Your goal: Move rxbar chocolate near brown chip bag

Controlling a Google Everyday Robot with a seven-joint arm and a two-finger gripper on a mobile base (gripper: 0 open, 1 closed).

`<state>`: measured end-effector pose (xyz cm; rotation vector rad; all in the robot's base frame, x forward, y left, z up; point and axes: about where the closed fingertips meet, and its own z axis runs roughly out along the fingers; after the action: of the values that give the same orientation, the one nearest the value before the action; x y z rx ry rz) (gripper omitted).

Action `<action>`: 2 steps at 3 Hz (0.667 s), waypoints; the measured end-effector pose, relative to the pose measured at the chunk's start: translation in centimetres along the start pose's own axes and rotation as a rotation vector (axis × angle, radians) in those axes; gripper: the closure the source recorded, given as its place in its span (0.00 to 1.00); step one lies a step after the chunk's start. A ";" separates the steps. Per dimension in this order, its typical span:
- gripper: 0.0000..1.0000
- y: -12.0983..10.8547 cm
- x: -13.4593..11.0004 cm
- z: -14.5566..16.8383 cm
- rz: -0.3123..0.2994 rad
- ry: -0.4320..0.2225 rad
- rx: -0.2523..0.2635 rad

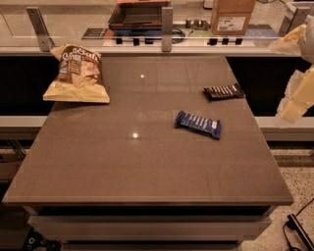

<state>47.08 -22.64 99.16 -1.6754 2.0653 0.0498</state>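
Note:
The rxbar chocolate (223, 91), a small flat dark bar with white lettering, lies on the brown table (147, 162) at the far right. The brown chip bag (77, 73), pale yellow with a dark brown panel, lies at the table's far left corner, far from the bar. My gripper (293, 73) shows as pale shapes at the frame's right edge. It is off the table's right side, above and to the right of the rxbar, touching nothing.
A blue wrapped bar (198, 124) lies just in front of the rxbar, near the table's middle right. A counter with a cardboard box (232, 14), a tray (140, 14) and metal posts runs behind the table. A cable lies on the floor at the lower right.

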 end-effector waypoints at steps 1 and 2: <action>0.00 -3.0 0.7 0.5 0.002 -0.024 0.024; 0.00 -5.6 1.9 1.1 0.027 0.016 0.091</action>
<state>52.37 -25.41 98.97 -1.5983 2.0703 -0.0480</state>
